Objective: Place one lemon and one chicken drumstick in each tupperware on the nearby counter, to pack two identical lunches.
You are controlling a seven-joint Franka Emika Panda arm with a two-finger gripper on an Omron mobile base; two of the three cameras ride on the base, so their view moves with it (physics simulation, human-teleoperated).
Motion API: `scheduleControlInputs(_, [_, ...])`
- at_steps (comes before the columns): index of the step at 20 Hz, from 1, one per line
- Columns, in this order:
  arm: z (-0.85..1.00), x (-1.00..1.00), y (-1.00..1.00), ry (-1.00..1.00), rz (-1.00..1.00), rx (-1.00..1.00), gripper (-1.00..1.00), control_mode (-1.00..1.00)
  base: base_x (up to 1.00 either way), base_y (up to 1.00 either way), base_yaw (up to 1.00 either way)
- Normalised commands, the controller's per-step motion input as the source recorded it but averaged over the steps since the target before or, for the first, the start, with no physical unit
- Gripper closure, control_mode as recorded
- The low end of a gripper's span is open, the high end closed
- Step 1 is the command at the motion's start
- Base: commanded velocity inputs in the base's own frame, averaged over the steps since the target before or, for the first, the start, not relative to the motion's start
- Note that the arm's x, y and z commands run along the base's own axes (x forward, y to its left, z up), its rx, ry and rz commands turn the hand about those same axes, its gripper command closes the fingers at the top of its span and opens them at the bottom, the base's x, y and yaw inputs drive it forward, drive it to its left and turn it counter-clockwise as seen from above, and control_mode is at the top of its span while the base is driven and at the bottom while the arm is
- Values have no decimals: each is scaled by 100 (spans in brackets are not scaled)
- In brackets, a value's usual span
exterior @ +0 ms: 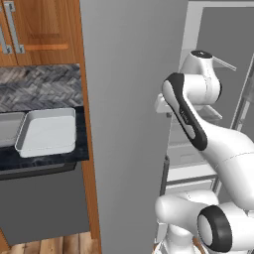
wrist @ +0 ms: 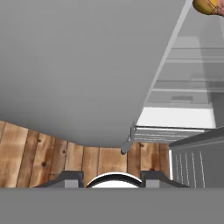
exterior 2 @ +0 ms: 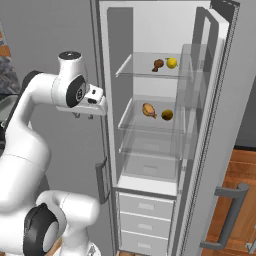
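In the left base view, the two tupperware trays sit at the middle left of the frame on the black surface: the larger tray is fully seen, and the second tray is cut by the left edge, just beside it. The right base view gives the open fridge: on the upper shelf, a chicken drumstick lies near a lemon, upper centre of the frame; on the shelf below, a second drumstick lies near a second lemon. The tool hangs under the white wrist at the middle left, beside the fridge's left wall, its fingers spread apart and holding nothing. The hand view looks down at the wooden floor and the fridge drawers.
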Motion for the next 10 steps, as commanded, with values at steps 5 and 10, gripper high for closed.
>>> scheduleControlInputs(5, [0, 1, 0, 0, 0, 0, -100, -100, 0, 0, 0])
scheduleControlInputs(10, [-2, -25, -27, -14, 0, -1, -100, -100, 0, 0, 0])
